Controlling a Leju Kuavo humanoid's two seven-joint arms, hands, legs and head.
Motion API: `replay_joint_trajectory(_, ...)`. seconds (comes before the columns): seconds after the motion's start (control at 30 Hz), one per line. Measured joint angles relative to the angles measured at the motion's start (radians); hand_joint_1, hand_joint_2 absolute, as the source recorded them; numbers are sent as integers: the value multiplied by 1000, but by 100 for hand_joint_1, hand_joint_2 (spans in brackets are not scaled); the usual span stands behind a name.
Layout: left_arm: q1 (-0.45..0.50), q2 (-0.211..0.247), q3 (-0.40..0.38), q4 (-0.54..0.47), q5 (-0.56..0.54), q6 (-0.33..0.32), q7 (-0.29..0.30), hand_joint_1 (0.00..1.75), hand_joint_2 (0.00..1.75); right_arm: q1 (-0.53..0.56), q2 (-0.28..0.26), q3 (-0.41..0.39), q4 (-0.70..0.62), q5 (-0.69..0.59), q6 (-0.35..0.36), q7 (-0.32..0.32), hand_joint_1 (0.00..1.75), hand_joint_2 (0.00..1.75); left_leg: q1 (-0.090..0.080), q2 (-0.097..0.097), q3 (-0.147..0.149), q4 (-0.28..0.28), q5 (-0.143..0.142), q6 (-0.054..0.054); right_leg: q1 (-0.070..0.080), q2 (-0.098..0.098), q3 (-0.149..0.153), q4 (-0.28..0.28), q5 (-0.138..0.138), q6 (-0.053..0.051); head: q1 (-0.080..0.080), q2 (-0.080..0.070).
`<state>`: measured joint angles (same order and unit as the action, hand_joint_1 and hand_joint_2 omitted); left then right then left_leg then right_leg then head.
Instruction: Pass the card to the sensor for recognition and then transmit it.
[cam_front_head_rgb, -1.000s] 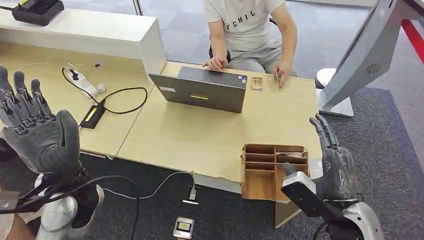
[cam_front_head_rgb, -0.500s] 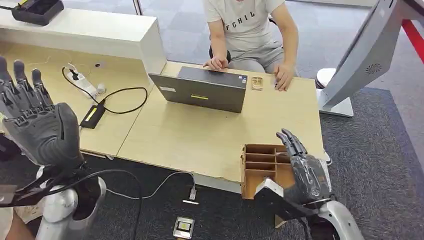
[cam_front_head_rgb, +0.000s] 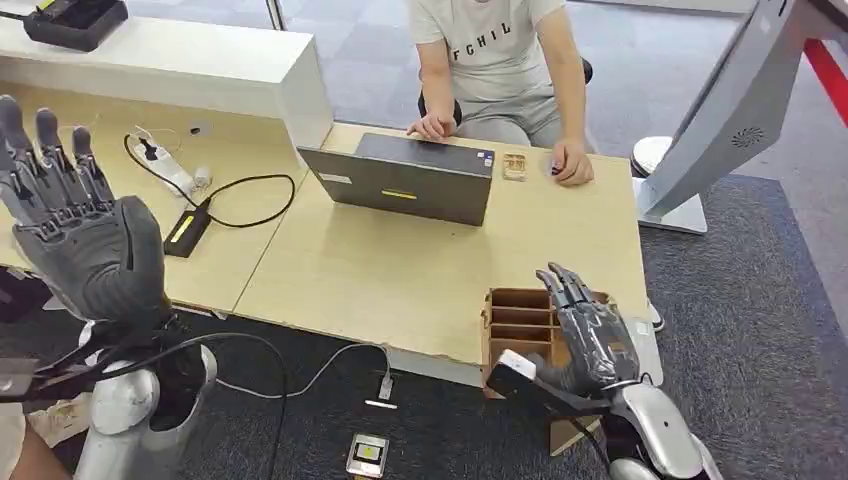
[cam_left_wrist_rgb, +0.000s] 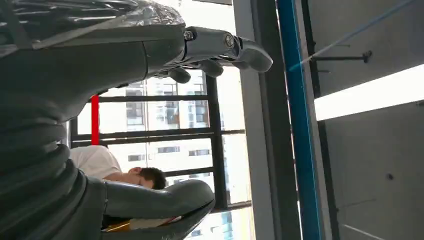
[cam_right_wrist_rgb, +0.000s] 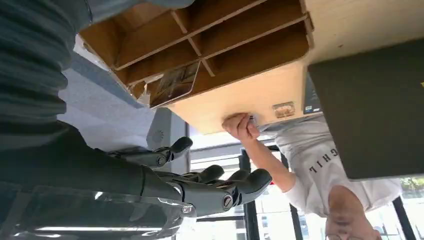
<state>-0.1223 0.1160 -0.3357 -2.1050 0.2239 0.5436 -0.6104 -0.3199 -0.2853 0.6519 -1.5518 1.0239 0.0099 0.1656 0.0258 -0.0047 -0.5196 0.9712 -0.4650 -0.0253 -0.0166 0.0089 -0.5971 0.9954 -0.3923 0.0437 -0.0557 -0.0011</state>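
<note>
Right hand (cam_front_head_rgb: 588, 335) empty, fingers apart, poised over wooden organizer (cam_front_head_rgb: 520, 325) to reach card (cam_right_wrist_rgb: 175, 84) just below hand. Left hand (cam_front_head_rgb: 80, 235) raised, spread, idle.

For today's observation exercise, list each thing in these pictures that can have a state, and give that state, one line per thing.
Left hand: raised beside the desk, fingers spread, holding nothing.
Right hand: above the wooden organizer, fingers apart, holding nothing.
Wooden organizer: on the desk's near edge, a card lying in one compartment.
Laptop: lid open, facing the person.
Person's hand: resting on the desk.
</note>
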Motion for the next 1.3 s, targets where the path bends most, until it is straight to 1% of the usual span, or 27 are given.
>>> replay_joint_trajectory(0.2, 8, 0, 0, 0, -8, 10, 0, 0, 175, -41, -12, -6, 52, 9, -50, 21, 0, 175, 0, 0, 0, 0, 0, 0, 0, 0, 0, 0, 0, 0, 0, 0)
replay_joint_trajectory(0.33, 15, 0, 0, -2, -10, 11, 0, 0, 175, -63, -21, -17, 65, 11, -60, 24, 0, 175, 0, 0, 0, 0, 0, 0, 0, 0, 0, 0, 0, 0, 0, 0)
replay_joint_trajectory(0.5, 18, 0, 0, -2, -10, -1, 0, 0, 175, -70, -28, -38, 69, 33, -77, 43, 0, 175, 0, 0, 0, 0, 0, 0, 0, 0, 0, 0, 0, 0, 0, 0)
replay_joint_trajectory(0.67, 18, -1, 0, -2, -6, -14, 0, 0, 175, -67, -39, -64, 70, 47, -69, 51, 0, 175, 0, 0, 0, 0, 0, 0, 0, 0, 0, 0, 0, 0, 0, 0)
replay_joint_trajectory(0.9, 18, -1, 1, -2, -3, -19, 11, 0, 175, -28, -44, -83, 90, 49, -63, 51, 0, 175, 0, 0, 0, 0, 0, 0, 0, 0, 0, 0, 0, 0, 0, 0)
replay_joint_trajectory(1.3, 18, -1, 0, -1, -3, -35, 13, 0, 175, -2, -33, -82, 149, 35, -61, 36, 0, 175, 0, 0, 0, 0, 0, 0, 0, 0, 0, 0, 0, 0, 0, 0)
